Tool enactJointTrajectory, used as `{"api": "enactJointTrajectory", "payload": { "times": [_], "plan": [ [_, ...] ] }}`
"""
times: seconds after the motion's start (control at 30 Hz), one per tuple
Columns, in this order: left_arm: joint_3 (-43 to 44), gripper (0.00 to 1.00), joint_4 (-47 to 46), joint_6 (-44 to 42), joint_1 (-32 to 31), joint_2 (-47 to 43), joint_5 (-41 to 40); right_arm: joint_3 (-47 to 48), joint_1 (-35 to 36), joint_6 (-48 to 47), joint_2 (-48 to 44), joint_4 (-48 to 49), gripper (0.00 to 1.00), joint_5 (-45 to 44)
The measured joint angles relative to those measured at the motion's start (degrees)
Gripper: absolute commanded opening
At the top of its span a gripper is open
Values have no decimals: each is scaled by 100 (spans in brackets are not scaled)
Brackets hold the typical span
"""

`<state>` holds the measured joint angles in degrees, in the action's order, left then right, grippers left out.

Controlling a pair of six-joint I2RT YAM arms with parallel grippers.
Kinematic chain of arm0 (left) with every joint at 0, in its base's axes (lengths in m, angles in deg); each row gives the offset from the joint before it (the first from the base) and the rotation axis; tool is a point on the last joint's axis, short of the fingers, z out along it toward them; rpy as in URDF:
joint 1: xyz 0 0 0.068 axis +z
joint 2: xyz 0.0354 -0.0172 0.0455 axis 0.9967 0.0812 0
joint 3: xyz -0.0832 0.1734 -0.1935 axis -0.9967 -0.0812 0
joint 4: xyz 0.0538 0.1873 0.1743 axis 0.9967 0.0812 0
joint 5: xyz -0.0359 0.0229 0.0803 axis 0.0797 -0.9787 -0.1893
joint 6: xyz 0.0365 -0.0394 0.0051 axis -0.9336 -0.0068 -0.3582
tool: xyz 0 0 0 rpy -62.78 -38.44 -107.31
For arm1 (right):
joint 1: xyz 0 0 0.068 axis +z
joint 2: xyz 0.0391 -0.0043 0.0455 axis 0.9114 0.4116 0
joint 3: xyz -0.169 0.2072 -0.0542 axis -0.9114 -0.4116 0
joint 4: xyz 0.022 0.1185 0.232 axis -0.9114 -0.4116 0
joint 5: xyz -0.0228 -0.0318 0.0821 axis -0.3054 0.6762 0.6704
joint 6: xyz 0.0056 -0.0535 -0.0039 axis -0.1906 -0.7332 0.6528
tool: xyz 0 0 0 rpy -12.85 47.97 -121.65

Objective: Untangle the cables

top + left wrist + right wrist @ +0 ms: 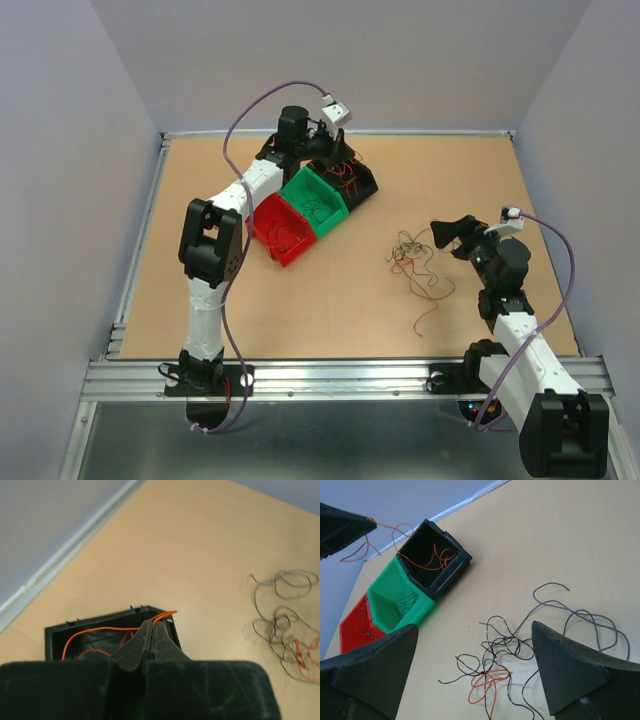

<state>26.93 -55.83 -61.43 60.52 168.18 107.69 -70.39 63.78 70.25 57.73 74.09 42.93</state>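
Two sets of jaws, two different states. The left gripper (151,630) has its jaws pressed tight together with an orange cable (100,629) pinched at the very tip. Seen from the right wrist, the strand curls down from that tip into the black bin (452,575). The gripper hangs just over this bin, where more orange strands lie looped.

The right gripper (474,627) stands wide open and holds nothing. It hovers above the loose tangle of cables (520,645) on the table (300,300), and its fingers touch none of them.

The tangle is a small knot of hair-thin, curly wires. Most are black and grey-green, crossing and looping over one another, and one orange loop (487,682) is caught at the near side. A long grey strand arcs out to one side of the knot. From above, one reddish strand (428,315) trails off toward the near edge of the table.

Beside the black bin, touching it in a row, sit a green bin (390,580) and a red bin (350,630). The green one holds a few dark wires; thin strands also show in the red one, though their colour is hard to make out. The row of bins lies well apart from the tangle — bins on the left arm's side, tangle in front of the right arm.
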Motion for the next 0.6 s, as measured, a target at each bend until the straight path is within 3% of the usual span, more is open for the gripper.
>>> {"api": "enactJointTrajectory", "payload": {
  "times": [0.1,0.23,0.6],
  "plan": [
    [369,0,966,-557,-22,107,446,0,0,-17,-48,0,100,9],
    [1611,0,2330,-1445,-105,608,793,0,0,-31,-52,-11,100,26],
    [2238,0,4201,-2361,-470,1290,975,0,0,-26,-55,-17,100,46]
  ]
}}
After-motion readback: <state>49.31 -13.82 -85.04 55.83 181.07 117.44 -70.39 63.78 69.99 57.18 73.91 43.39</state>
